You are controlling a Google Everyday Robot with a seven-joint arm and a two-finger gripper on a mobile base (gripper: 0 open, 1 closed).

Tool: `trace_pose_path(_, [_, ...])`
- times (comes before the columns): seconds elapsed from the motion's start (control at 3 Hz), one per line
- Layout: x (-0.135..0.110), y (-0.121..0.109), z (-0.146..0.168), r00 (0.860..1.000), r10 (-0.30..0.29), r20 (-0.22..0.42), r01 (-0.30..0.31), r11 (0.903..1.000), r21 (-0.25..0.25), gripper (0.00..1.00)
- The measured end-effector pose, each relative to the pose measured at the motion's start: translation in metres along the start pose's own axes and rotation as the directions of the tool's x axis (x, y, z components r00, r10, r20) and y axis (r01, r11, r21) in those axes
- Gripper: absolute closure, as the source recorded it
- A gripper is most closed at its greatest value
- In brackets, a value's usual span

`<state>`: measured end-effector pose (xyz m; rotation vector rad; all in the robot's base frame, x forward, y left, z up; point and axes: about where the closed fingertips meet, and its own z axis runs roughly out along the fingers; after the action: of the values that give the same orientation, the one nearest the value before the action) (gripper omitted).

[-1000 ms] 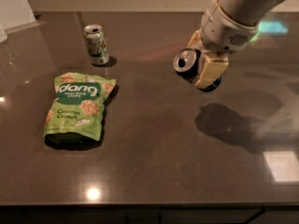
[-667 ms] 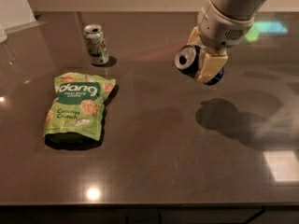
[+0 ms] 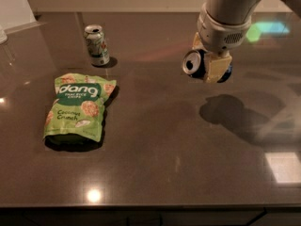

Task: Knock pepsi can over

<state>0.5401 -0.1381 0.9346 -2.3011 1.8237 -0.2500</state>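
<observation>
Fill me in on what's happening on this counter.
The robot's gripper is at the back right of the dark countertop, right at the pepsi can. The can is tipped on its side, its silver top facing the camera. The gripper holds it above the countertop. A white-and-green can stands upright at the back left, and a green chips bag lies flat in front of it, both untouched.

1 camera looks down at an angle from beyond the near edge of a dark table (image 3: 155, 173), fairly close, facing its far edge. The gripper (image 3: 210, 70) hangs at upper right.
</observation>
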Motion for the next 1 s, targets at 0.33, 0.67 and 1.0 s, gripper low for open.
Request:
trace_pose_path(0.33, [0.004, 0.008, 0.018, 0.998, -0.042, -0.049, 0.041, 0.9987, -0.029, 1.00])
trace_pose_path(0.67, [0.003, 0.019, 0.038, 0.993, -0.080, -0.086, 0.075, 0.9951, -0.065, 1.00])
trace_pose_path(1.0, [-0.001, 0.027, 0.056, 0.987, -0.110, -0.117, 0.099, 0.9907, -0.093, 0.81])
